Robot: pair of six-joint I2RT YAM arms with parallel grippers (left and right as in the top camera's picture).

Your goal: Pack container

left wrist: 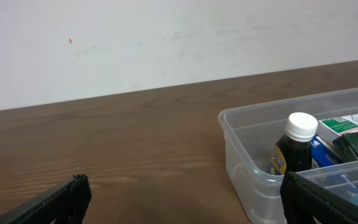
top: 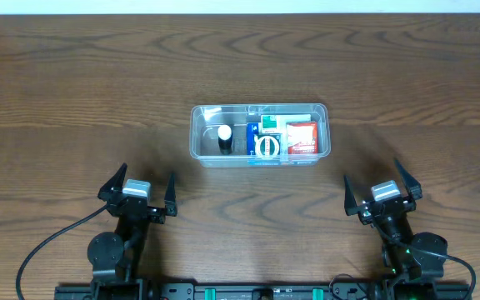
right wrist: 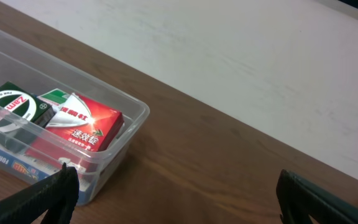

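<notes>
Our left gripper [top: 148, 172] sat spread and empty. Beyond it, midway across the wooden table [top: 57, 83], the container [top: 197, 133], clear with rounded corners, already held a white-capped bottle [top: 224, 136], a green box [top: 266, 147] and a red box [top: 302, 137], so we judged packing essentially done. Our right gripper [top: 372, 171] was likewise spread, empty.

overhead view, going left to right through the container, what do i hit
in the container: white-capped bottle → blue box → red box; green box overlaps the blue one, left out

Green box [right wrist: 8, 107] reads "Zam"; blue box [right wrist: 5, 158] reads "FOR".
</notes>
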